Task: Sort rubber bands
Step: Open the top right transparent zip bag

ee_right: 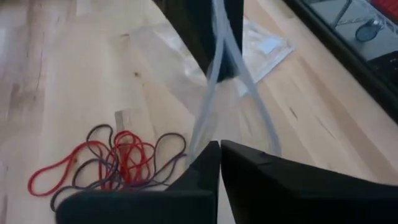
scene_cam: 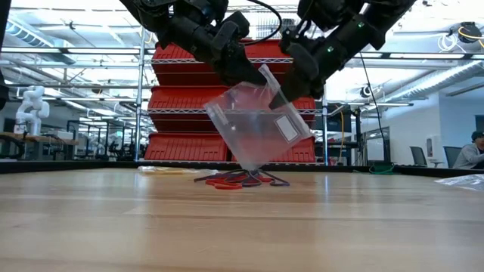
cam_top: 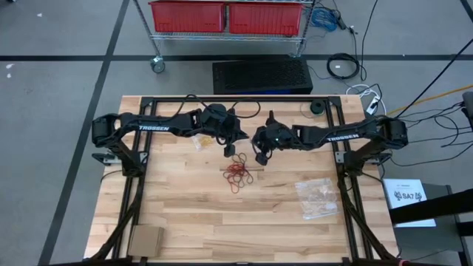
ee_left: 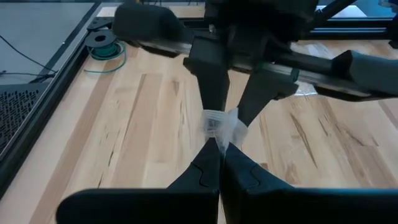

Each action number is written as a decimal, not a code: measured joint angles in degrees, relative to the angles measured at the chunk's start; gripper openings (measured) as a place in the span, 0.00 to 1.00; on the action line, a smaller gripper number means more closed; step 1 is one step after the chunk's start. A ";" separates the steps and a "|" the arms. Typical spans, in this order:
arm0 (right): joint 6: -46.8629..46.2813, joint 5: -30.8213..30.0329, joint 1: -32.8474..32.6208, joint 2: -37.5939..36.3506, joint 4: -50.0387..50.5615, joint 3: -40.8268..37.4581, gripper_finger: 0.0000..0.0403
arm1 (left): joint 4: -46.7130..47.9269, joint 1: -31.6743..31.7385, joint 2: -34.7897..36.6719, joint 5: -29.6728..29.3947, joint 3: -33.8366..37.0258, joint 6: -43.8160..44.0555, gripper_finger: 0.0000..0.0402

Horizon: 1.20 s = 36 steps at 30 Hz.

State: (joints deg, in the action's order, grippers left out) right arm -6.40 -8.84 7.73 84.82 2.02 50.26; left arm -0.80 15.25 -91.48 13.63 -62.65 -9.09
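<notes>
A pile of red and dark rubber bands (cam_top: 238, 174) (ee_right: 112, 165) lies loose on the wooden table, near its middle. Just above the pile a clear plastic bag (scene_cam: 253, 128) with a white label hangs tilted between my two grippers. My left gripper (cam_top: 229, 150) (ee_left: 219, 149) is shut on the bag's upper edge from the left. My right gripper (cam_top: 260, 157) (ee_right: 219, 146) is shut at the bag's open mouth, coming from the right, facing the left one. The bag's lower corner (scene_cam: 248, 166) reaches down to the pile; whether it touches, I cannot tell. My left gripper pinches the bag's top edge (ee_left: 219, 127) between its two fingers, slanting down from the table's left. The bag hangs below the fingers, tilted. My right gripper has its two closed fingers between the lips of the bag's mouth, slanting down from the table's right. Around the right gripper's fingers, the two lips of the mouth stand slightly apart.
A clear bag with tan bands (cam_top: 318, 198) lies on the table's right part, and a smaller one (cam_top: 198, 140) lies under the left arm. A cardboard piece (cam_top: 145, 240) sits at the near left corner. Black frame rails (cam_top: 346, 192) run along both sides.
</notes>
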 joint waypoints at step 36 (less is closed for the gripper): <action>0.55 11.43 0.36 1.12 -1.59 0.04 0.00 | -1.00 -4.23 0.00 1.11 0.87 2.83 0.00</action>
State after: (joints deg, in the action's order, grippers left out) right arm -5.85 2.59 8.09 85.94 0.43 50.30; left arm -1.79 11.02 -91.48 14.74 -61.78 -6.26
